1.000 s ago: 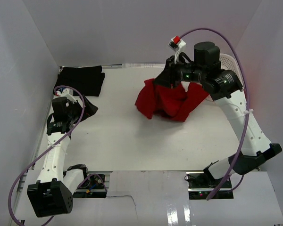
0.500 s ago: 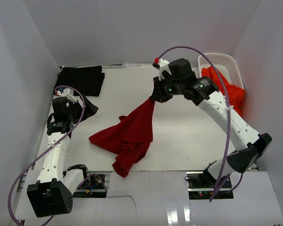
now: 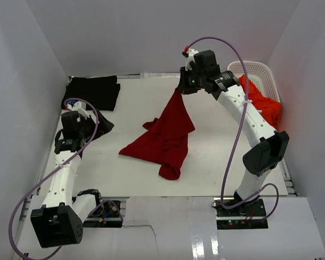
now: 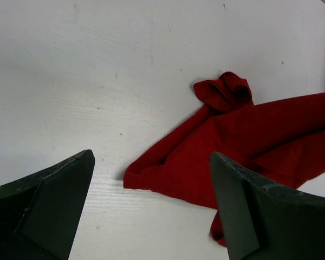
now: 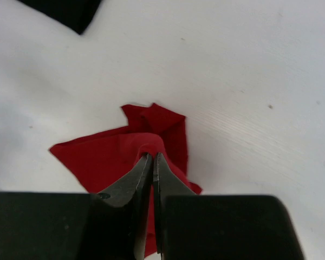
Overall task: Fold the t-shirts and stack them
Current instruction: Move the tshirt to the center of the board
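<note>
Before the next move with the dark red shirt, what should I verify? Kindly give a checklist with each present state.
1. Right tool shut on the dark red cloth t-shirt: ok.
2. Shirt spread flat on the white table: not ok, it hangs bunched, lower part crumpled.
3. Left tool open and empty: ok.
4. Shirt corner in front of left tool: ok.
5. Folded black cloth t-shirt apart from it: ok.
6. Which edge is gripped: cannot tell.

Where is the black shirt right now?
Top view: the black shirt lies in the far left corner of the table, beyond the left gripper, apart from the dark red shirt.
</note>
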Robot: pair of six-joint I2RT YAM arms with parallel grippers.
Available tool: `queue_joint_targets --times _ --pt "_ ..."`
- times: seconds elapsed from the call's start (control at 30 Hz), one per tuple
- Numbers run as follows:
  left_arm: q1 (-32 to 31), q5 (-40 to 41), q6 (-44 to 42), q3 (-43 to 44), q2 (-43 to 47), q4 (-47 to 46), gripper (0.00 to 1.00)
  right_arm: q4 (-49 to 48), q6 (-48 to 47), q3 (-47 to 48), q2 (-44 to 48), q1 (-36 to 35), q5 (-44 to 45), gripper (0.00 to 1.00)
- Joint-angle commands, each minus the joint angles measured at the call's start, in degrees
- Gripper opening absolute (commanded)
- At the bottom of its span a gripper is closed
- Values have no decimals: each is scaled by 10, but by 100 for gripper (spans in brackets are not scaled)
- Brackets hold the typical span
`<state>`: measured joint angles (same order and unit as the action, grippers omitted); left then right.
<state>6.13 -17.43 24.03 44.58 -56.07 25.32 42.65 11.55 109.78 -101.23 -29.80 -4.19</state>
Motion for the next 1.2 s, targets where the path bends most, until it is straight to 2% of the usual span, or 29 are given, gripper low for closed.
queue_joint_targets --times 0.0,0.07,0.17,0.3,0.53,0.6,0.8,0.93,1.03,1.17 --pt "-5 -11 -7 17 1 -3 98 -108 1 -3 10 -6 -153 8" --pt "-5 -12 -7 17 0 -3 98 -184 19 -55 35 -5 -215 13" --pt "-6 -18 -8 16 -4 -5 98 -197 17 -115 46 -6 -253 47" --pt "-9 -40 -11 14 -8 -12 98 -157 -5 -187 62 -5 -189 63" --pt "-25 -74 -14 10 -22 -25 98 -134 -4 -341 144 -4 -24 65" --pt "-31 -81 -12 10 -34 -26 98 -129 14 -370 151 3 -10 65" --pt "-35 -82 -15 13 -49 -26 98 -167 73 -468 182 63 -80 65" --pt "-36 -81 -18 12 -47 -26 98 -205 165 -515 197 111 -122 63" --pt "-37 -79 -17 12 -47 -26 98 -278 213 -568 209 139 -154 61" --pt "-37 -77 -16 11 -44 -26 98 -386 324 -627 199 164 -217 56"
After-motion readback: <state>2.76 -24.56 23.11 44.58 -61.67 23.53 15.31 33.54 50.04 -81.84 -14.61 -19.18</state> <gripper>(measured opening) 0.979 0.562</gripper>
